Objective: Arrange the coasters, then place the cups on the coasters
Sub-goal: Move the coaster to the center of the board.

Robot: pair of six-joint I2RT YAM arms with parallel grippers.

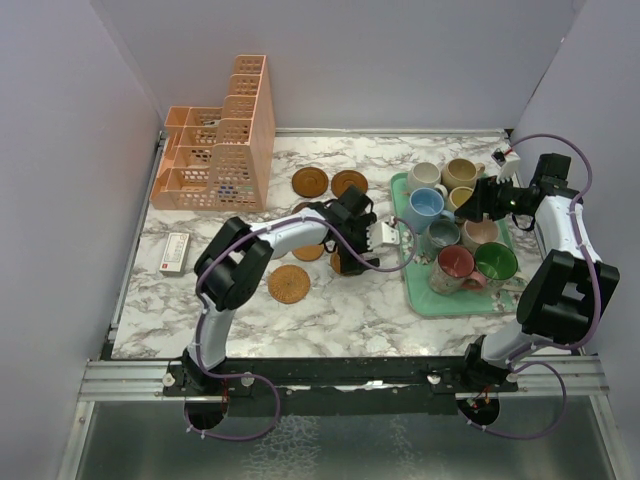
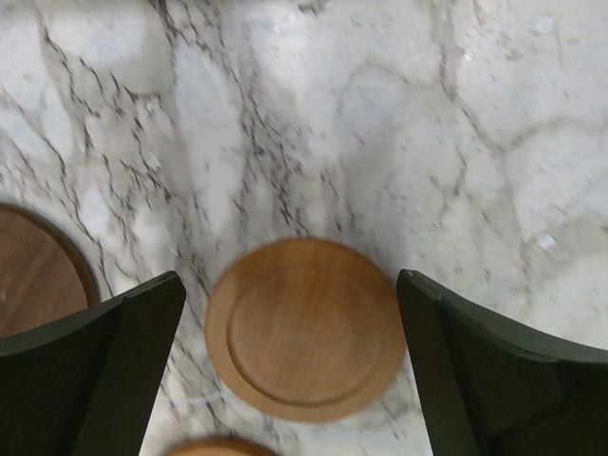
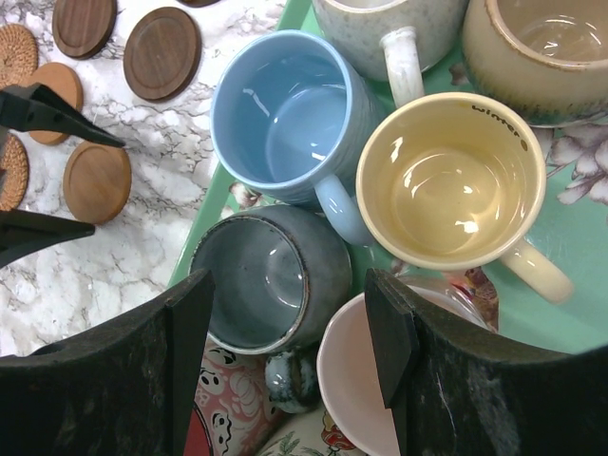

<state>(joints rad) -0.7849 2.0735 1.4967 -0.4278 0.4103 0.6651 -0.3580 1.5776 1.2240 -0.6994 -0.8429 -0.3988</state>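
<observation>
My left gripper point(image 2: 290, 282) stands open above the marble table, its fingers on either side of a light brown coaster point(image 2: 304, 328) that lies flat and untouched. A dark coaster point(image 2: 33, 280) shows at the left edge. Other coasters point(image 1: 310, 182) point(image 1: 289, 284) are spread over the table's middle. All the cups sit on the mint-green tray point(image 1: 415, 290). My right gripper point(image 3: 290, 328) hangs open over them, above the grey cup point(image 3: 261, 275) and the pink cup's point(image 3: 366, 380) rim. Blue point(image 3: 290, 114), yellow point(image 3: 451, 180), tan point(image 3: 541, 47) and cream point(image 3: 370, 24) cups stand beyond; red point(image 1: 455, 265) and green point(image 1: 496, 262) sit nearest.
A peach lattice organiser point(image 1: 215, 150) stands at the back left. A small white box point(image 1: 176, 252) lies near the left edge. Grey walls close in the table on three sides.
</observation>
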